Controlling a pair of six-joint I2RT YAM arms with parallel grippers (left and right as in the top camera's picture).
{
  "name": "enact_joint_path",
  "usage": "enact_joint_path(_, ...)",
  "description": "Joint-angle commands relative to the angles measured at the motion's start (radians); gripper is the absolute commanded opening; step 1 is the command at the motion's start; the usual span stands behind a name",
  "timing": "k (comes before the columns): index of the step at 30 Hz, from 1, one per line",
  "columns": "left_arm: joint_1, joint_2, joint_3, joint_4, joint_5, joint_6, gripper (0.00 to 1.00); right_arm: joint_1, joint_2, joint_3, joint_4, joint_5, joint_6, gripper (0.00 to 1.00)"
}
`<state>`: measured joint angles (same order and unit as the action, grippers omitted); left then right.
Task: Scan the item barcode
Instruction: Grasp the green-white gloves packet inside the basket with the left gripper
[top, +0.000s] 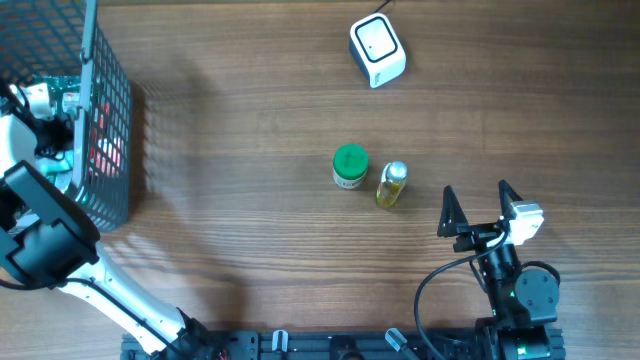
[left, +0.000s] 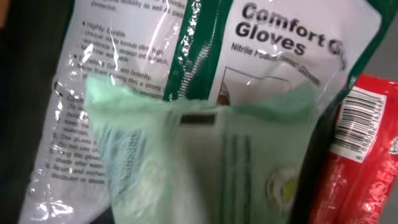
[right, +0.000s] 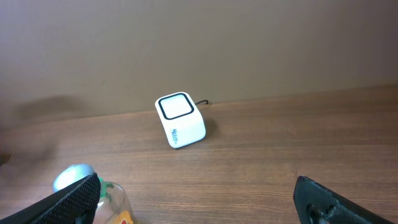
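Pale green packet (left: 205, 162) fills the view right before the left tool (top: 62, 100) inside the wire basket (top: 105, 120) (whether it grips cannot be told), gloves pack (left: 273, 43) behind, red pack (left: 364, 155) beside. Right tool (top: 477, 195) gapes empty; bottle (top: 391, 184), jar (top: 349, 166) and scanner (top: 377, 50) lie ahead on the desk (top: 250, 240).

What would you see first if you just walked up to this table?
Probably the dark wire basket on the left, with the left arm reaching into it beside a Comfort Gloves packet. Next, the white scanner at the far side, and a green-capped jar beside a small yellow bottle in the middle.
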<state>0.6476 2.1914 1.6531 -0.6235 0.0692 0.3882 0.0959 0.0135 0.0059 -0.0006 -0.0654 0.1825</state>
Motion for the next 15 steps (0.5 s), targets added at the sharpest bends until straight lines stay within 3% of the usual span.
enact_joint_path(1, -0.003, 0.104, -0.058, -0.027, -0.087, -0.019, 0.24, 0.003, -0.006, -0.001, 0.003, 0.013, 0.008, 1.0)
enact_joint_path(3, 0.0, 0.103, -0.058, -0.021, -0.09, -0.058, 0.21, 0.003, -0.006, -0.001, 0.003, 0.013, 0.007, 1.0)
enact_joint_path(5, 0.001, 0.098, -0.046, -0.023, -0.089, -0.069, 0.74, 0.003, -0.006, -0.001, 0.003, 0.013, 0.007, 1.0)
enact_joint_path(7, 0.002, 0.071, -0.021, -0.032, -0.067, -0.086, 0.92, 0.003, -0.006, -0.001, 0.003, 0.013, 0.007, 1.0)
enact_joint_path(11, 0.001, 0.009, -0.011, -0.034, 0.085, -0.085, 1.0, 0.003, -0.006, -0.001, 0.003, 0.013, 0.007, 1.0)
enact_joint_path(15, 0.001, -0.015, -0.011, -0.046, 0.216, -0.027, 1.0, 0.003, -0.006, -0.001, 0.003, 0.013, 0.007, 1.0)
